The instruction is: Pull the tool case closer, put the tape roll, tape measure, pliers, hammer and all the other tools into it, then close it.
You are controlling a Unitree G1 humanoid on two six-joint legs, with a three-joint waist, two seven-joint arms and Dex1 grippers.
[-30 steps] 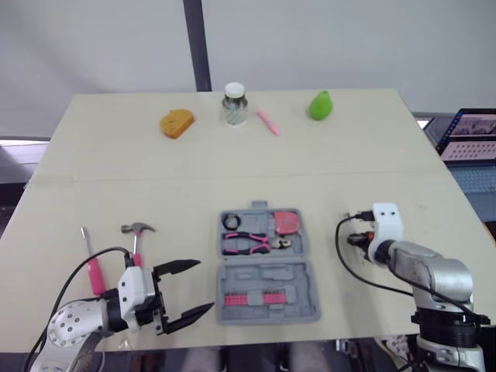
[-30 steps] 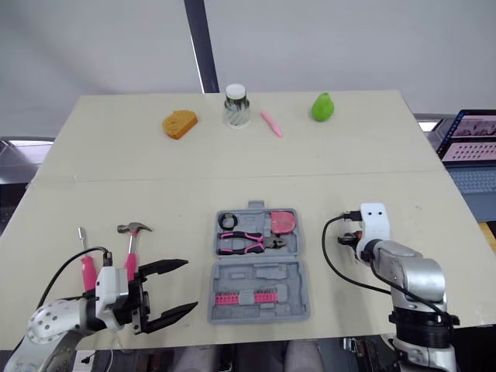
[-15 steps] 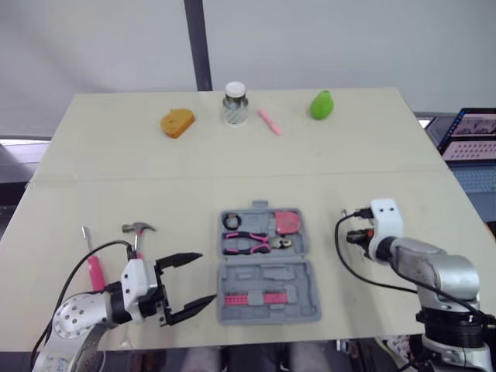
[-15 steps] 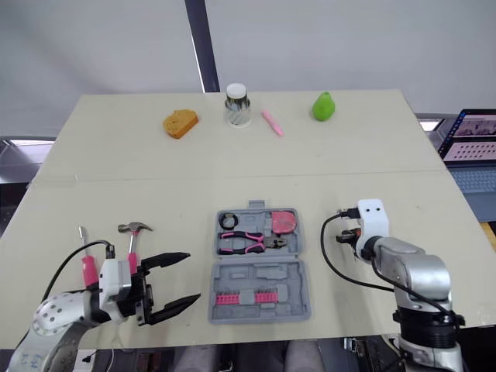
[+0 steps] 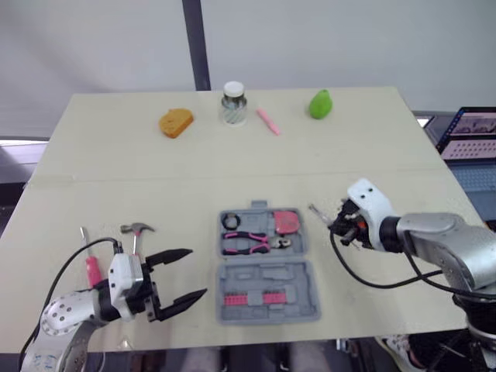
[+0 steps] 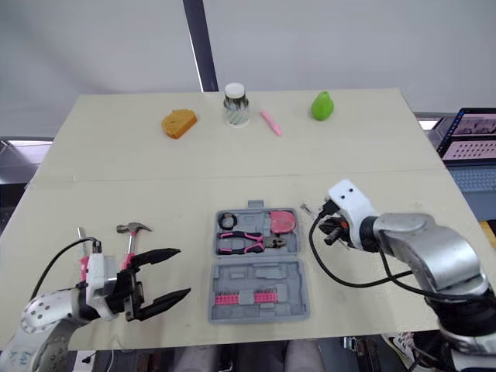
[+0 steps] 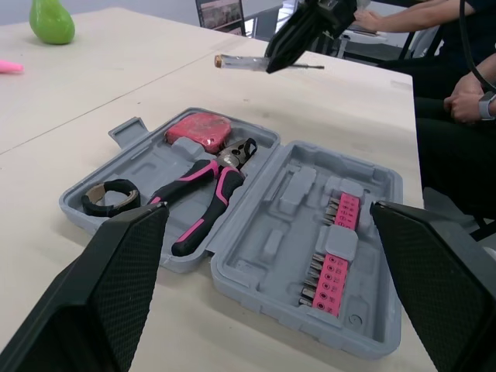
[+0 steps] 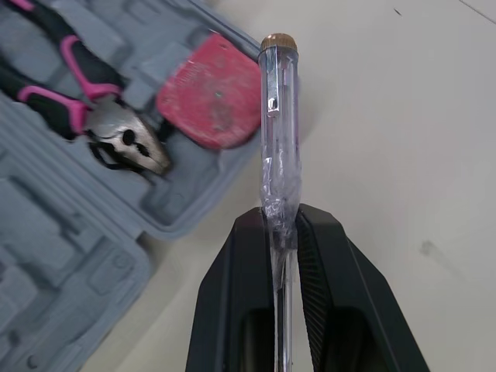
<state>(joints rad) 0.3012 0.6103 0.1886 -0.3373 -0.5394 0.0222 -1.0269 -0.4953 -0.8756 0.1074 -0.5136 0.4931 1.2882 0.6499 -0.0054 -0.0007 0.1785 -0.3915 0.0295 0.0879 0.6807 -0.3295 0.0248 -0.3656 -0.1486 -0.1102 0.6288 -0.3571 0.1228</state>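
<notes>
The grey tool case (image 5: 267,263) lies open near the table's front edge. In it are a black tape roll (image 5: 231,222), pink-handled pliers (image 5: 252,242), a red tape measure (image 5: 287,222) and a row of pink bits (image 5: 252,298). A hammer (image 5: 137,232) and a pink screwdriver (image 5: 91,262) lie on the table left of the case. My left gripper (image 5: 177,277) is open just right of the hammer, pointing at the case. My right gripper (image 5: 341,225) hovers beside the case's right edge, shut on a clear-handled screwdriver (image 8: 279,147) whose end reaches over the bare table just right of the tape measure.
Along the far edge stand an orange bread-like piece (image 5: 177,122), a glass jar (image 5: 233,104), a pink pen (image 5: 268,122) and a green pear (image 5: 320,105). A laptop (image 5: 473,136) sits off the table's right side. Seated people (image 7: 457,85) are beyond that edge.
My right arm has swung left toward the case, bringing the clear-handled screwdriver with it. My left gripper has drawn back slightly to the left, still open.
</notes>
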